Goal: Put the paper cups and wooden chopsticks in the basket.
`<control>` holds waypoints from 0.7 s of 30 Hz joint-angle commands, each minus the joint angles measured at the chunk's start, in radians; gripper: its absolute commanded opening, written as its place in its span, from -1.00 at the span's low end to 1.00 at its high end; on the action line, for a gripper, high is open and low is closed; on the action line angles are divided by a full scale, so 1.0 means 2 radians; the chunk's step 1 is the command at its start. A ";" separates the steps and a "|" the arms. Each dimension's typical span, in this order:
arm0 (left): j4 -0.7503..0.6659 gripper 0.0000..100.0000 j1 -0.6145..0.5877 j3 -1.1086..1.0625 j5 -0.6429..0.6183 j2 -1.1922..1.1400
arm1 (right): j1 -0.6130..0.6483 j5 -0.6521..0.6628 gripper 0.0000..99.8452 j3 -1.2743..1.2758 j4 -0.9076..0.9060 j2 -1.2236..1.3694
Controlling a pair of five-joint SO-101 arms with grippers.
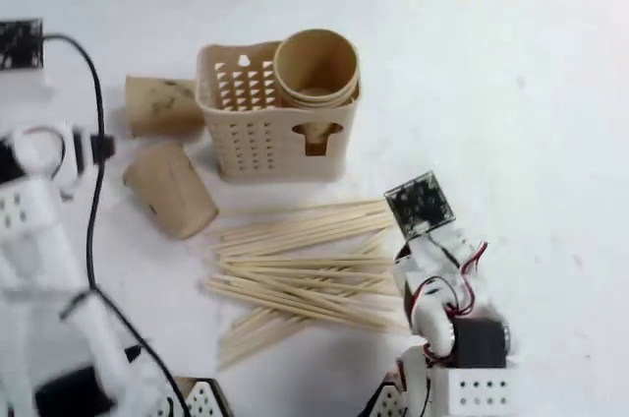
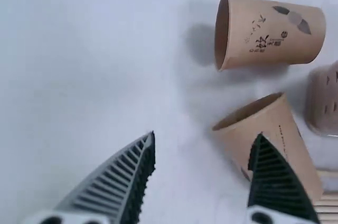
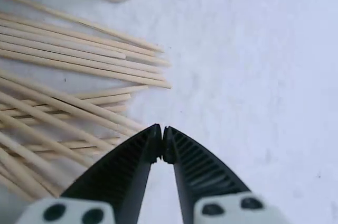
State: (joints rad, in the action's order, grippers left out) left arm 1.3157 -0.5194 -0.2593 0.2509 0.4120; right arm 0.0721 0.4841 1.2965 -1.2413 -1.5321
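A beige perforated basket [image 1: 265,132] stands at the table's middle back with stacked paper cups [image 1: 316,68] in it. Two more paper cups lie on their sides left of it: one [image 1: 162,105] by the basket's far corner, one [image 1: 171,188] nearer the front. Several wooden chopsticks [image 1: 305,274] lie spread in front of the basket. My left gripper [image 2: 203,155] is open, above the table short of the nearer lying cup [image 2: 269,134], with the other cup [image 2: 269,31] beyond. My right gripper [image 3: 161,139] is shut and empty at the chopsticks' [image 3: 68,76] right ends.
The left arm [image 1: 39,240] and its black cable [image 1: 93,191] occupy the table's left side. The right arm [image 1: 442,299] stands at the front right. Bare white table [image 1: 511,122] stretches to the right of the basket.
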 commanded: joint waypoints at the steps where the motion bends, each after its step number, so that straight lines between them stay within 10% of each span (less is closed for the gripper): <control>1: -0.012 -0.41 0.045 0.140 -0.028 -0.137 | -0.009 0.002 -0.96 0.092 0.044 -0.051; 21: 0.109 -0.41 0.098 0.679 -0.035 -0.670 | -0.040 0.002 -0.97 0.148 0.036 -0.135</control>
State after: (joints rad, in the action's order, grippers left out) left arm 1.4293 -0.3736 0.9206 0.1956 -0.8232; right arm 0.0046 0.4902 1.5973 -1.1799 -1.7914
